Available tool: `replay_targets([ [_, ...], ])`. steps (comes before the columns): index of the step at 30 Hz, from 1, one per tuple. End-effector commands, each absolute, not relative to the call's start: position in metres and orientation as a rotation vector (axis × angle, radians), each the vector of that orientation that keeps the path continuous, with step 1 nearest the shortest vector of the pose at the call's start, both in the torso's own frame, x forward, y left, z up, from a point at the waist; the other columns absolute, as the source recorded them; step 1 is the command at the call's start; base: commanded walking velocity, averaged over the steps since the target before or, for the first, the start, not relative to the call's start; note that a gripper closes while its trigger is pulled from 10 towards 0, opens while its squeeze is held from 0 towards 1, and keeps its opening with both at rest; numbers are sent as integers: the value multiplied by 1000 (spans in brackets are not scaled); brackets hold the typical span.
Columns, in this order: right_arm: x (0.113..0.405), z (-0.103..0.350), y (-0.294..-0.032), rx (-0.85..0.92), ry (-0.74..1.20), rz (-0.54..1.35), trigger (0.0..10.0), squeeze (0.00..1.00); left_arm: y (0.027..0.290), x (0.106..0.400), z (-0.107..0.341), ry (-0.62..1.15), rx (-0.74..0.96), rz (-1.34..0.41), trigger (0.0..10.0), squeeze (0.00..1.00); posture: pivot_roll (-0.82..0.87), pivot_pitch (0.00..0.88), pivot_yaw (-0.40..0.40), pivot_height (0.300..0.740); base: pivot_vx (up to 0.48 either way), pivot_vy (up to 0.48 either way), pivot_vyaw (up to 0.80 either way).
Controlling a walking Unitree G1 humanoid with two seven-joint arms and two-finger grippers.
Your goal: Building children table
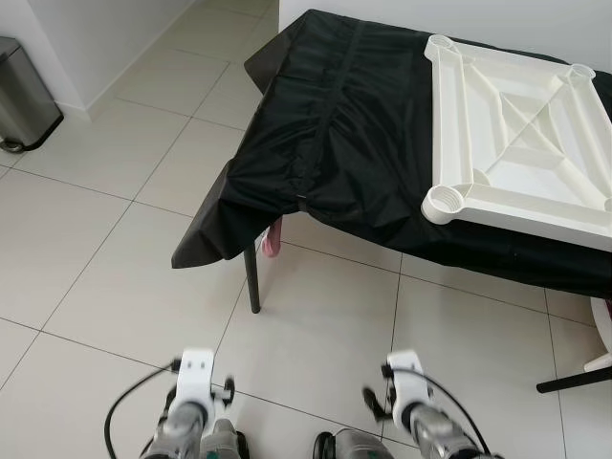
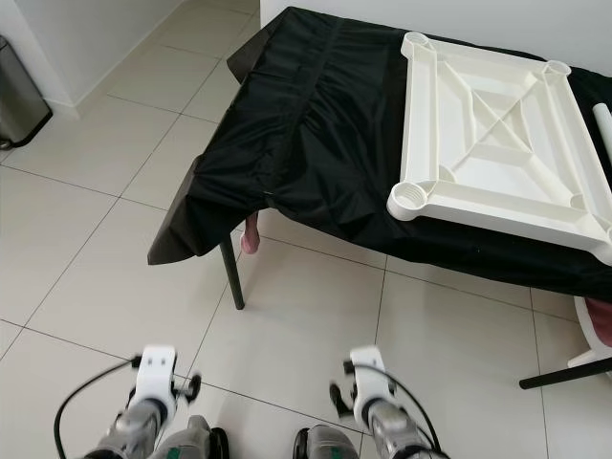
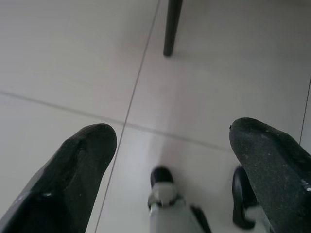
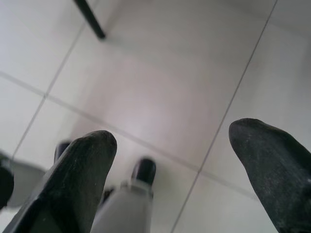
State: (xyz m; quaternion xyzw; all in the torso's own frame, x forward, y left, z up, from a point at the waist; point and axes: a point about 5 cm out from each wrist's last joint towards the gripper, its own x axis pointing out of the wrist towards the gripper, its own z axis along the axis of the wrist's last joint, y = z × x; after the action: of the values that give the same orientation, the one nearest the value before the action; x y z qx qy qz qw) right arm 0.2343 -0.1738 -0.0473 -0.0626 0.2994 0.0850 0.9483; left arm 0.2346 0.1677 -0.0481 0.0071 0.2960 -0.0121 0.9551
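The white children's tabletop [image 1: 521,134] lies upside down on the black-draped worktop [image 1: 325,143], its leg sockets facing up and the near corner socket [image 1: 442,203] right at the worktop's edge. The robot stands back on the tiled floor [image 1: 115,249], both arms hanging low; the left tool [image 3: 170,160] and the right tool [image 4: 180,160] are both spread wide, grasping nothing. To my eye the step now is to raise the arms toward the worktop, clear of the worktop's dark leg [image 1: 252,277], while the robot stays where it stands.
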Motion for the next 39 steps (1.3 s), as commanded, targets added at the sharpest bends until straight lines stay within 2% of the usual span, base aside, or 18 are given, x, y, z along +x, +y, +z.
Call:
replay_targets([
  [1,232,-48,-171,-96,603,172,10000,0,168,231,-49,594,-7,-1,10000,0,83,119,-38,740,0,0,0],
  [8,258,-26,-161,-79,449,203,10000,0,168,255,-27,442,5,-1,10000,0,82,112,-45,740,0,0,0],
  [11,280,0,-153,-43,289,242,10000,0,173,273,-3,294,32,-10,10000,0,81,110,-48,740,0,0,0],
  [15,289,13,-150,-36,207,259,10000,0,175,280,9,224,61,-15,10000,0,79,109,-47,740,0,0,0],
  [16,295,26,-148,-36,129,278,10000,0,177,284,22,146,83,-11,10000,0,79,109,-47,740,0,0,0],
  [19,297,32,-147,-42,91,290,10000,0,178,285,29,108,88,-6,10000,0,79,109,-47,740,0,0,0],
  [20,301,52,-144,-33,-35,317,10000,0,178,283,46,21,92,3,10000,0,74,123,-43,740,0,0,0],
  [22,301,52,-144,-33,-35,317,10000,0,178,283,46,21,92,3,10000,0,74,123,-43,740,0,0,0],
  [24,300,83,-141,-18,-195,341,10000,0,177,277,74,-98,96,24,10000,0,75,126,-44,740,0,0,0],
  [29,299,101,-142,-13,-273,340,10000,0,178,275,91,-161,102,40,10000,0,78,128,-47,740,0,0,0],
  [30,302,125,-143,-18,-361,332,10000,0,179,275,115,-234,103,50,10000,0,80,131,-50,740,0,0,0],
  [32,302,125,-143,-18,-361,332,10000,0,179,275,115,-234,103,50,10000,0,80,131,-50,740,0,0,0],
  [37,310,178,-144,-16,-542,299,10000,0,182,273,160,-371,113,54,10000,0,88,138,-57,740,0,0,0],
  [39,310,184,-145,-11,-555,295,10000,0,182,272,169,-396,118,51,10000,0,92,136,-59,740,0,0,0],
])
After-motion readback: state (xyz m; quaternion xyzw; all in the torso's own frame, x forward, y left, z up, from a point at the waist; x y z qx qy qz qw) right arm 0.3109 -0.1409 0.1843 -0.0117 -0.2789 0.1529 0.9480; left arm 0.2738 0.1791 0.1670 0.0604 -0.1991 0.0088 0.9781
